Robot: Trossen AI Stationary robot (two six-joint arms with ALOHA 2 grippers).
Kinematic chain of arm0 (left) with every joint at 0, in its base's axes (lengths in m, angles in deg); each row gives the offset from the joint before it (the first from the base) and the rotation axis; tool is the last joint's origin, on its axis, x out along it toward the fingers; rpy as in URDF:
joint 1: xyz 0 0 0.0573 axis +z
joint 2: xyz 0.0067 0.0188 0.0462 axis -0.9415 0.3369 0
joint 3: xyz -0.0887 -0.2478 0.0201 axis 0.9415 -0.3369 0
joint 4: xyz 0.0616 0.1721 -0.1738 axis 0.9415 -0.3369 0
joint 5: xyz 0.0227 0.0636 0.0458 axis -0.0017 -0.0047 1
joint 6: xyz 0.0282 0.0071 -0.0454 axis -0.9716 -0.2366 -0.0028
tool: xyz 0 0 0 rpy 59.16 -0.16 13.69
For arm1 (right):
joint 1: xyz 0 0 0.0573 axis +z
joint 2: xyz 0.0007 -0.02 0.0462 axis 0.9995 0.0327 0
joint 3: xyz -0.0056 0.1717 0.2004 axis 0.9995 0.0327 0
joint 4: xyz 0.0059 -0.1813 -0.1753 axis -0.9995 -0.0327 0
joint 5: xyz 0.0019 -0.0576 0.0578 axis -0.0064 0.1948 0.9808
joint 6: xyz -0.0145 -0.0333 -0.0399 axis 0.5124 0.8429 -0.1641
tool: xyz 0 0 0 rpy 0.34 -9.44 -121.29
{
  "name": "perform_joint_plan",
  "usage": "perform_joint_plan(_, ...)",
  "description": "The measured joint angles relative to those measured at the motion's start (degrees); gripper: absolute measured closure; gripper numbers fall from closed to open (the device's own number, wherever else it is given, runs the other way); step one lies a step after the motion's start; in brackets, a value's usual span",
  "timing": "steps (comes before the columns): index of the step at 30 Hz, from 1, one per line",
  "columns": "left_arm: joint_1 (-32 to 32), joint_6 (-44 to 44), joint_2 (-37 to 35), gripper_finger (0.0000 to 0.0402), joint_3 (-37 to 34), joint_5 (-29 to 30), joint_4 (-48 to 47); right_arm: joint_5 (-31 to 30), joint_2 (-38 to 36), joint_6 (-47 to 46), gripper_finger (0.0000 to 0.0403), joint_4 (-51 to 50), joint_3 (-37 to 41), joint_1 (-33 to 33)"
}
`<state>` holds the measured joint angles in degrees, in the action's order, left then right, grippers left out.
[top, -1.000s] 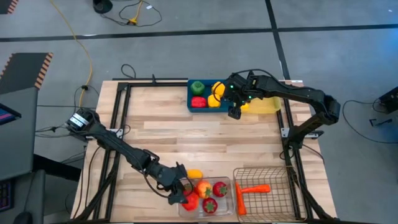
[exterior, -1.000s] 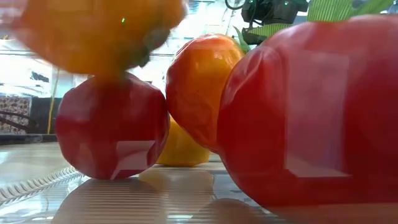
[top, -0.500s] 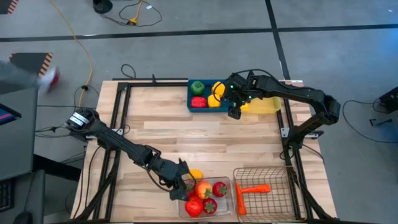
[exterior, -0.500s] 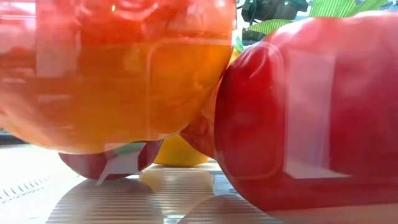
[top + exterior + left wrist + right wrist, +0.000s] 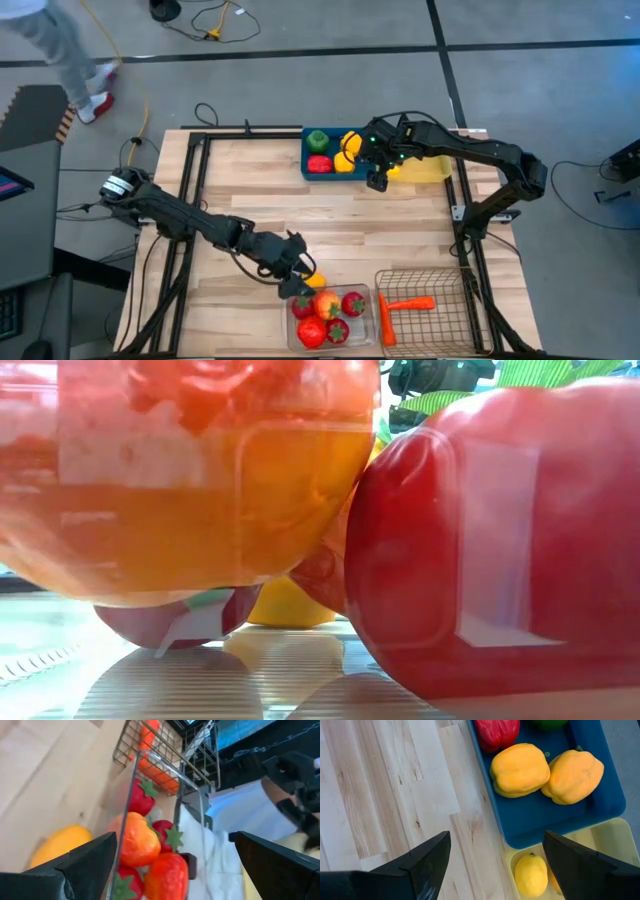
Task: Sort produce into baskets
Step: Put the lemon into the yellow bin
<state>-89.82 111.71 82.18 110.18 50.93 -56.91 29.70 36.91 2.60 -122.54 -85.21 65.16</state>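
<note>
Left gripper (image 5: 297, 277) hovers wide open and empty just beside the clear bin (image 5: 372, 322), red and orange produce (image 5: 327, 303) inside. Right gripper (image 5: 378, 178), open and empty, hangs by the blue tray (image 5: 306, 153).

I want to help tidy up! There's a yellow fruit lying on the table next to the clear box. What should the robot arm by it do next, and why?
Probably lower the open left gripper onto the yellow fruit and close on it. It lies on the wood just outside the clear bin, in no basket, and the gripper is empty right beside it. The right gripper waits, open, by the blue tray.
</note>
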Motion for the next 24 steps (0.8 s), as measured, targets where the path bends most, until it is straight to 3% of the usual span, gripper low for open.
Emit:
perform_joint_plan(5, 1.59, -7.88, 0.38, 0.0009, 0.0, 1.34, -3.87, 0.0, 0.0, 0.02, 0.006, 0.01, 0.0, 0.0)
perform_joint_plan(13, 2.56, -25.18, 0.44, 0.0019, 0.0, 12.2, -20.37, 0.0, 0.0, 0.04, 0.006, 0.01, 0.0, 0.0)
perform_joint_plan(24, 2.93, -42.6, 2.81, 0.0046, -2.87, 12.68, -21.47, 0.0, 0.0, 0.2, 0.006, 0.07, 0.0, 0.0)
